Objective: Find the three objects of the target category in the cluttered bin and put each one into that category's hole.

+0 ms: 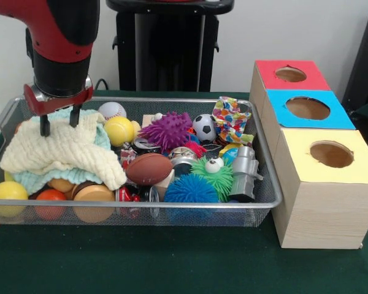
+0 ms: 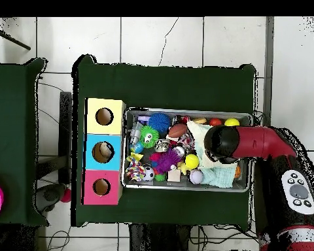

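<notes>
Front view has the gripper (image 1: 60, 121) fingers apart, tips just over the cloth (image 1: 64, 150). It looks soft, light and floppy, so I'd pinch a bunched fold.

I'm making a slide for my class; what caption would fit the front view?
Robot hand over cream cloth in a toy-filled mesh bin, beside three boxes with holes.

The red and black arm (image 1: 61, 37) came down from the upper left of the front view, its wrist pointing straight down. The gripper (image 1: 60, 125) hung below a red mount, its two dark fingers (image 1: 45, 125) spread apart and vertical. From overhead, the arm reached in from the right, bent at the elbow.
</notes>
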